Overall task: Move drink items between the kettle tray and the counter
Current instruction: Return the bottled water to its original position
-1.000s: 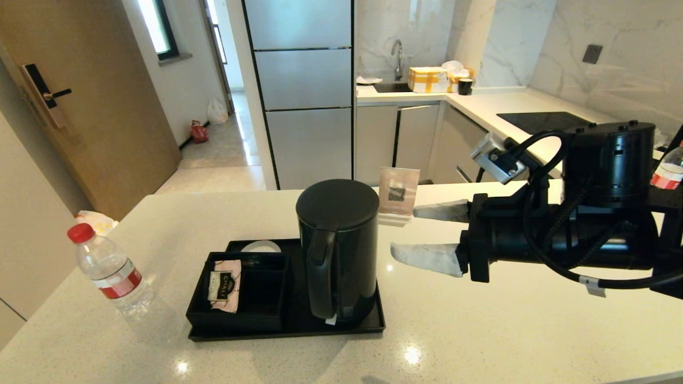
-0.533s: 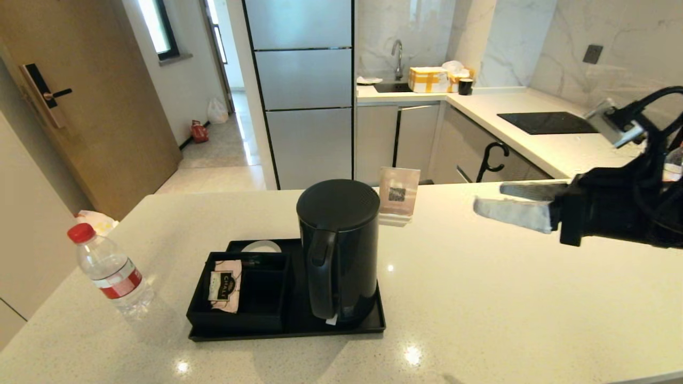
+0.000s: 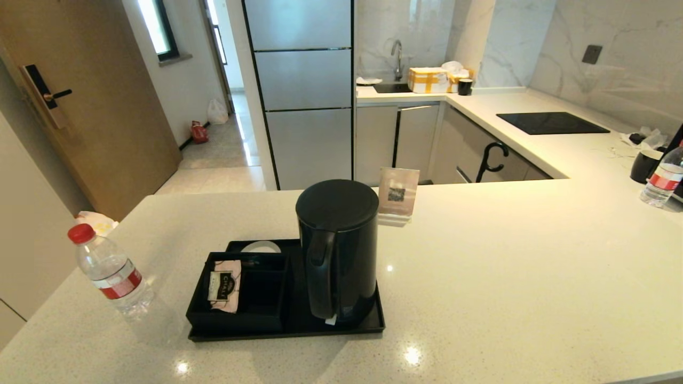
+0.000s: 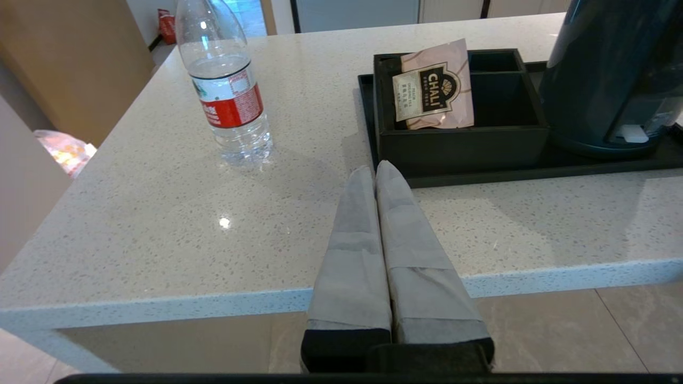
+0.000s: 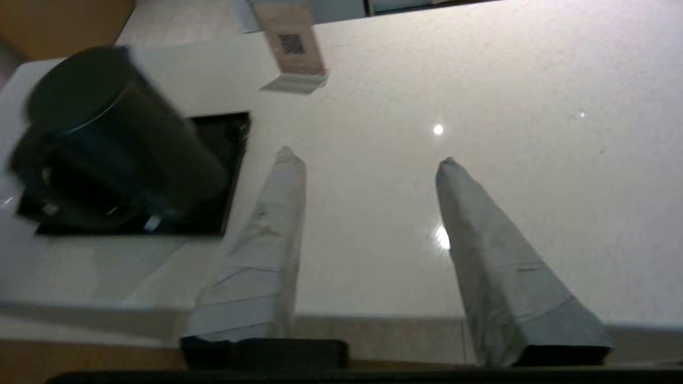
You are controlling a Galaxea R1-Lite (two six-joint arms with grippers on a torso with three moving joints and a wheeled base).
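The tall black kettle point(image 3: 337, 250) stands upright on the right part of the black kettle tray point(image 3: 288, 332), beside the compartment box point(image 3: 240, 316); its round base is hidden under it. A clear water bottle with a red cap point(image 3: 109, 272) stands on the pale counter point(image 3: 480, 298) left of the tray. A second such bottle point(image 3: 661, 181) stands at the far right. Neither arm shows in the head view. My left gripper point(image 4: 375, 168) is shut and empty at the counter's front edge, just short of the tray point(image 4: 533, 173). My right gripper point(image 5: 368, 154) hangs open and empty over the front edge, right of the kettle point(image 5: 112, 138).
A pink tea sachet point(image 3: 225, 285) leans in the compartment box. A card stand point(image 3: 398, 196) sits behind the kettle. A squat black mug point(image 3: 643, 165) stands by the far-right bottle, with the black cooktop point(image 3: 552, 122) beyond. A white round rim point(image 3: 260, 246) shows behind the box.
My right arm has pulled back from beside the kettle, moving right and out of the head view, its gripper open and empty. The kettle, tray and bottles have not moved.
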